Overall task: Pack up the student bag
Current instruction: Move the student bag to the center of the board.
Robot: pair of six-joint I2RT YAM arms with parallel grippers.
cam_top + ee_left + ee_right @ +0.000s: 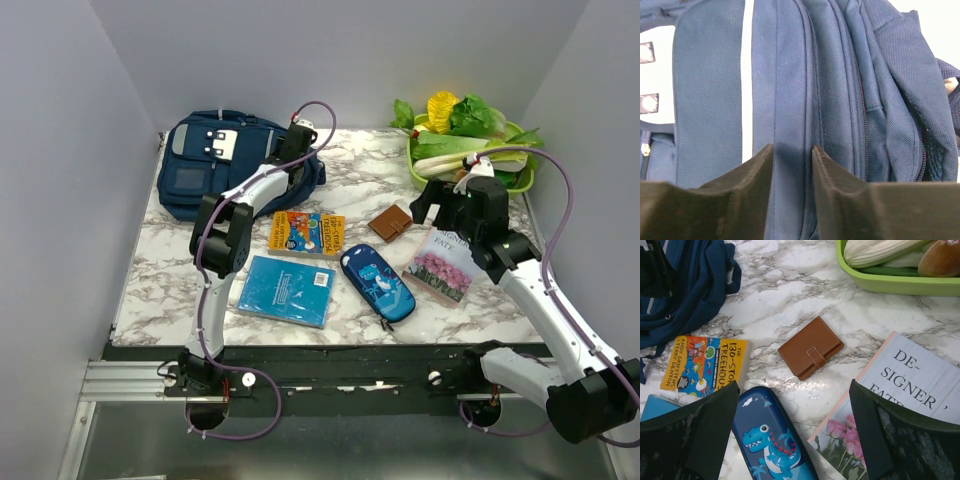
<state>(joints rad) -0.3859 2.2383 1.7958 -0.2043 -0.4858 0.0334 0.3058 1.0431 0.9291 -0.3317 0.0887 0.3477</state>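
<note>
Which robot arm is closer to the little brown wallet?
Right. The right end effector hangs open just beside the brown wallet, well above the table. The left end effector is much farther away, at the student bag near the back left.

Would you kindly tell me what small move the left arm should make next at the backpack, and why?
Probably close the left gripper firmly on the fold of the student bag that sits between its fingers; whether it already pinches is unclear. The pencil case and wallet lie out on the table, so the bag likely needs holding or opening first.
</note>
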